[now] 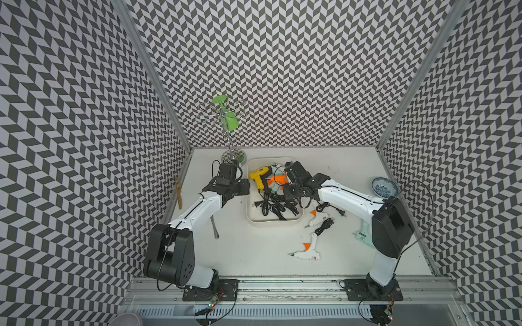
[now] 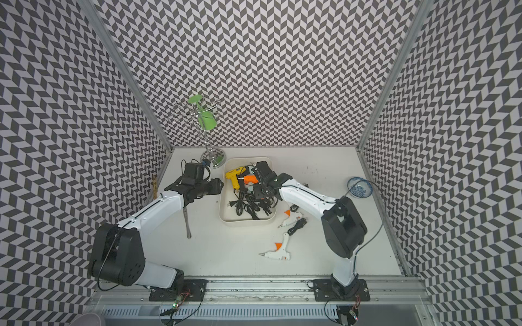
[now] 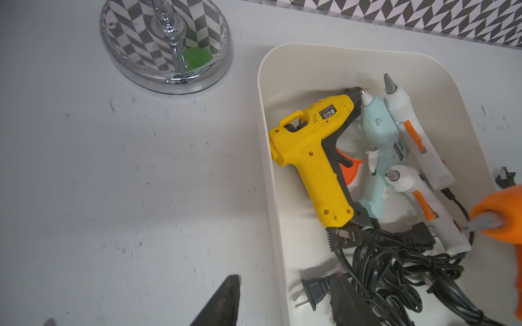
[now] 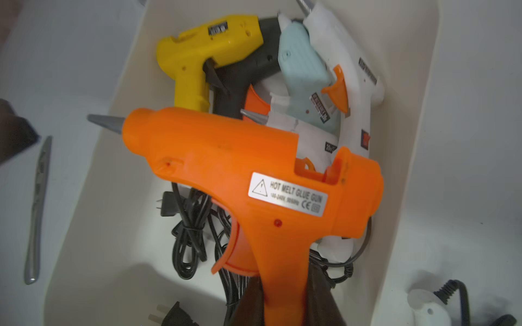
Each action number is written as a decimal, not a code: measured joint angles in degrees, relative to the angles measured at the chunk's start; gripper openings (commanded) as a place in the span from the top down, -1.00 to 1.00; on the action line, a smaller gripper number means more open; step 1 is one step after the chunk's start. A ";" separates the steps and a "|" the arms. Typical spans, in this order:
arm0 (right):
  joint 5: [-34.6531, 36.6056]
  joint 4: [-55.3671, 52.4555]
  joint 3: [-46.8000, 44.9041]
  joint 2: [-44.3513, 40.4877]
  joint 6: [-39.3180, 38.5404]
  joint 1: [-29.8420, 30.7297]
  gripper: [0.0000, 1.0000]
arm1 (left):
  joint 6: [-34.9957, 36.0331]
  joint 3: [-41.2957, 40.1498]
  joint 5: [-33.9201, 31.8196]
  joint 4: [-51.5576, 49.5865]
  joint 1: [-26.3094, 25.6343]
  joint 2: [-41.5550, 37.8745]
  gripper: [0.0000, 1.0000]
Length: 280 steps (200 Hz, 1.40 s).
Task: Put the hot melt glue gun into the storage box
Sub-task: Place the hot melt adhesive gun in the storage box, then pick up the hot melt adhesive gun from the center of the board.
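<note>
The orange glue gun [image 4: 254,169] carries a silver sticker with a warning triangle, "HOT MELT GLUE GUN" and a CE mark; the small line under the title is too blurred to read. The right gripper [image 4: 285,295] clamps its handle between both fingers and holds it over the contents of the storage box [image 1: 271,223].

A white gun [image 4: 353,84] below shows a label starting "20". Beside it in the box lie a yellow gun [image 3: 310,146], a pale blue gun [image 3: 378,132] and tangled black cords [image 3: 395,268].

The left gripper [image 3: 286,278] hangs at the box's edge, its fingers apart and empty.

2 more white guns [image 1: 306,251] [image 1: 317,218] lie on the white table [image 1: 254,259], with a patterned bowl [image 1: 384,187], a chrome stand [image 3: 166,50] and a metal utensil [image 4: 36,211]. Grey chevron walls enclose the table.
</note>
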 measured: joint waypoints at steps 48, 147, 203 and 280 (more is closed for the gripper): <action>2.29 -0.07 -0.81 3.69 3.78 0.00 0.73 | 0.02 0.00 0.00 0.00 0.00 0.00 -0.12; 4.11 -4.26 0.20 5.60 11.32 1.53 -0.13 | 0.00 0.00 0.44 0.00 0.00 1.97 -0.12; 9.88 -10.38 3.74 -2.16 10.16 0.28 -0.22 | 0.00 0.00 0.52 0.00 0.00 1.97 -0.12; 10.97 -11.04 -24.83 -28.24 16.98 -19.78 -0.44 | -0.11 -0.02 2.19 0.07 -0.04 1.70 -0.12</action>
